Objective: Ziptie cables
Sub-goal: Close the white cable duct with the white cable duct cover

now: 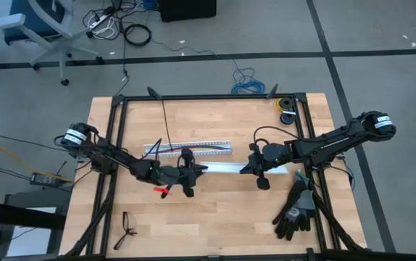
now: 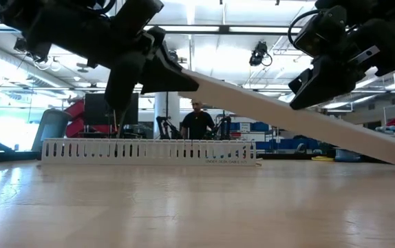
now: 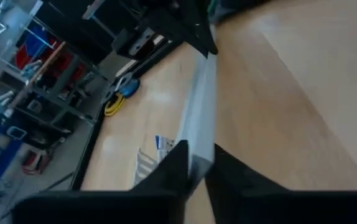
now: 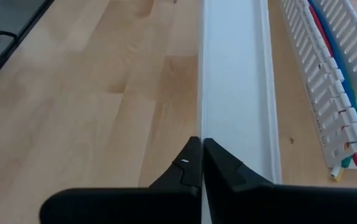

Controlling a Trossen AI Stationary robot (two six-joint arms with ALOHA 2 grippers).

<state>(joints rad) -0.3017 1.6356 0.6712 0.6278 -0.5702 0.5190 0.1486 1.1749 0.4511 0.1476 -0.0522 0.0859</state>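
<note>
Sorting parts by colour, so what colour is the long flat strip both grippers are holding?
White; the duct cover strip shows best in the right wrist view.

We can read no text for certain. In the low view, the white slotted duct (image 2: 149,151) lying on the tabletop (image 2: 197,207) carries a short line of small dark print along its lower edge near one end, but we cannot make out the letters. In the left wrist view, a small blue and white label (image 3: 163,142) shows near the duct; its wording is also too blurred for us to read.
</note>
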